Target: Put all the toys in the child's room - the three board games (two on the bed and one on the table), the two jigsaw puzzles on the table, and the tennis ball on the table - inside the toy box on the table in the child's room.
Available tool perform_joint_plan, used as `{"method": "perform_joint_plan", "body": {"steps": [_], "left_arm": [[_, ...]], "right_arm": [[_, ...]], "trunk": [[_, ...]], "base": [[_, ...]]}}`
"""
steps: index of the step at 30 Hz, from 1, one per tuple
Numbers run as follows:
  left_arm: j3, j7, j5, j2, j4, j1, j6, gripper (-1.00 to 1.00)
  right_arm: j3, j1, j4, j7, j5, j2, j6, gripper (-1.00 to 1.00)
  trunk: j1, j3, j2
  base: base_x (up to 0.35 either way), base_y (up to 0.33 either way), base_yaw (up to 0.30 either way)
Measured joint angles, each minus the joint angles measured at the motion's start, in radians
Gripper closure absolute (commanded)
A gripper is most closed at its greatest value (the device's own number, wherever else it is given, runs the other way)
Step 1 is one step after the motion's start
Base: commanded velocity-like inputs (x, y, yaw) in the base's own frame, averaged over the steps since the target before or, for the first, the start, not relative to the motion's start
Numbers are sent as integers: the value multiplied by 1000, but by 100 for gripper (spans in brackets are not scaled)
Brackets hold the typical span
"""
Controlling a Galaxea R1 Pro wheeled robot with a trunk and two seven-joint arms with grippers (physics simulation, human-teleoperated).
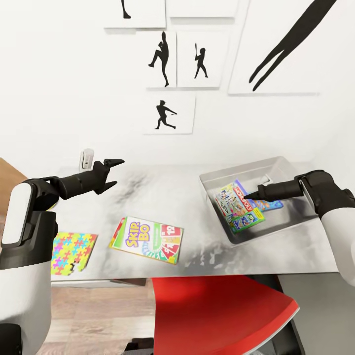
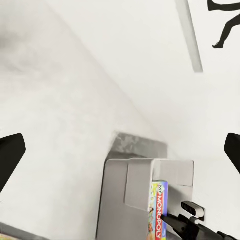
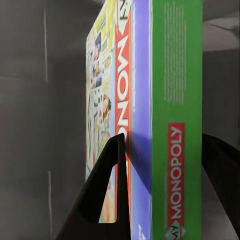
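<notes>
The toy box (image 1: 223,176) is a light grey tray at the right of the table (image 1: 162,197). In it a Monopoly board game (image 1: 240,209) leans tilted, over a blue box edge (image 1: 275,203). My right gripper (image 1: 250,195) reaches into the tray, its fingers (image 3: 107,190) pressed on both faces of the Monopoly box (image 3: 175,100). The SKIP-BO board game (image 1: 148,240) lies flat near the table's front. A jigsaw puzzle (image 1: 73,252) rests at the front left corner. My left gripper (image 1: 112,173) hovers open above the table's back left, holding nothing. The tennis ball is out of view.
A red chair (image 1: 222,310) stands tucked under the table's front edge. A small white camera (image 1: 86,159) sits on my left wrist. Baseball silhouette pictures (image 1: 162,59) hang above. Bare table top lies between the SKIP-BO box and the tray (image 2: 125,190).
</notes>
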Motion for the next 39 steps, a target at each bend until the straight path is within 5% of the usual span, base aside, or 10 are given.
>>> {"method": "perform_joint_plan", "body": {"steps": [39], "left_arm": [[-7, 0, -5, 0, 0, 0, 0, -100]], "right_arm": [[-8, -1, -2, -34, -29, -2, 15, 100]], "trunk": [[0, -42, 0]], "base": [[0, 0, 0]]}}
